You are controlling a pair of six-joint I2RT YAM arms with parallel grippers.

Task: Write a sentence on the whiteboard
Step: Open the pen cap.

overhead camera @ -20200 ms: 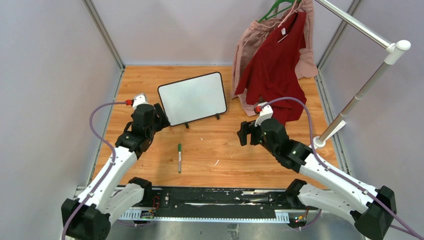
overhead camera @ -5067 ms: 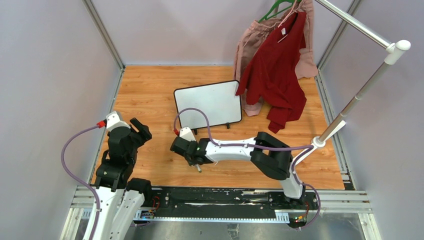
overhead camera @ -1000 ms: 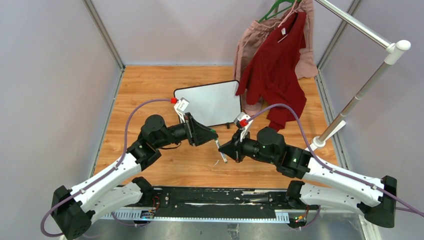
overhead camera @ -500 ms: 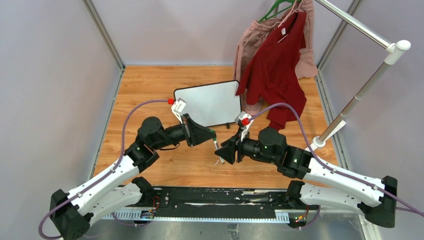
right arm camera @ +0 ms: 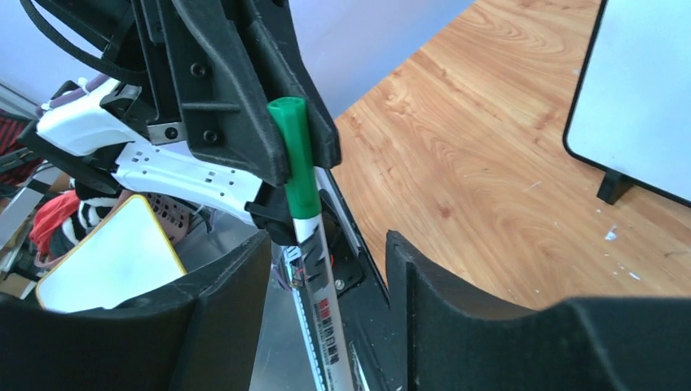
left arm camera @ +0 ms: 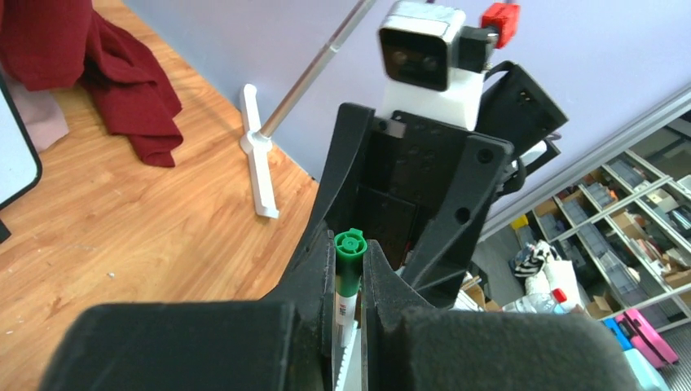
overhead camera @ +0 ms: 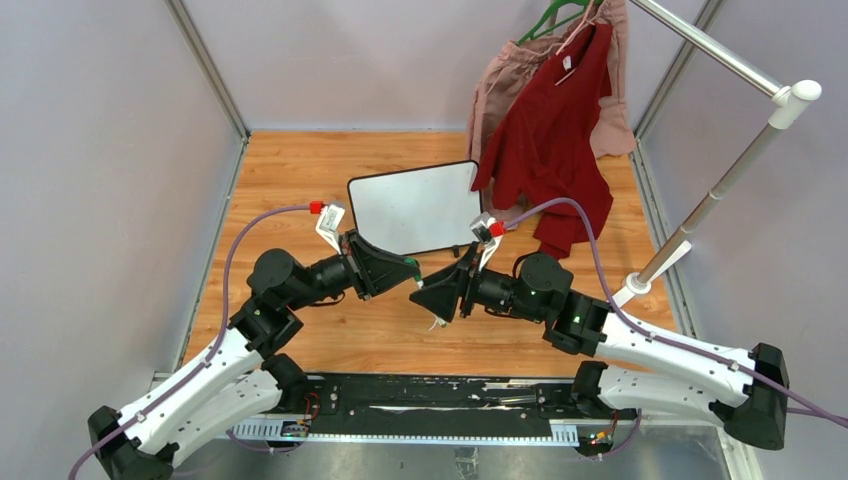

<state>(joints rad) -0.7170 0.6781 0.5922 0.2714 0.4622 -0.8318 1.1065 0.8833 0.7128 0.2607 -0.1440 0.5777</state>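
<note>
The step in hand looked like uncapping, or passing over, the green marker (right arm camera: pixel 321 298); no writing had begun. The whiteboard (overhead camera: pixel 415 208) stood tilted on its little feet on the wooden worktop (overhead camera: pixel 290 170), above the middle of the overhead frame. Its face was blank, with none of the sentence on it, and its right edge lay near a hanging red garment (overhead camera: pixel 548 140).

Below the board in that frame, at mid-height, the two arms met nose to nose above the worktop. The left pincer (left arm camera: pixel 349 281) was narrow, clamped on the marker at its green-capped end, with the cap's tip poking past the fingers. The right pincer (right arm camera: pixel 326 244) was wide, its fingers standing either side of the white printed barrel. From its own wrist view neither finger seemed to touch the barrel.

By my reading, the next move called for the right pincer to close squarely on the barrel. A straight pull along the marker's axis would then be needed, since a skewed pull could twist the pen out of either grip.
</note>
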